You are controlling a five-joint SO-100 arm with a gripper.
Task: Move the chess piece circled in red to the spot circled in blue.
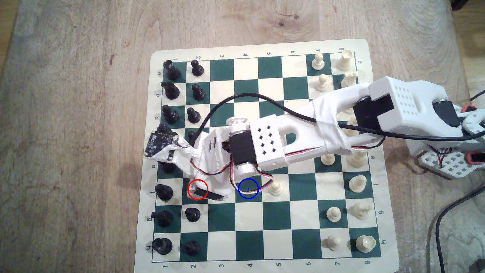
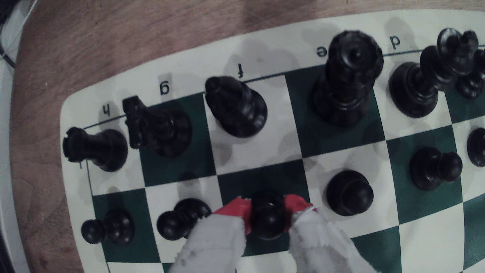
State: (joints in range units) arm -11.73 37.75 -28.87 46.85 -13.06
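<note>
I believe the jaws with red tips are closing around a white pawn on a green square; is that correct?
Not quite: the wrist view shows the gripper bracketing a black pawn, not a white one. The red tips sit either side of it, on a green square.

Exterior view overhead, whole chessboard (image 1: 262,157); wrist view close, oblique, black-side corner.

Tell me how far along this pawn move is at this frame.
Done: the gripper has reached the black pawn, its red-tipped fingers on either side of the head. In hand: the grasp, pawn apparently still standing on its green square. Left: lifting and carrying it to the blue-ringed square, which holds no piece.
</note>
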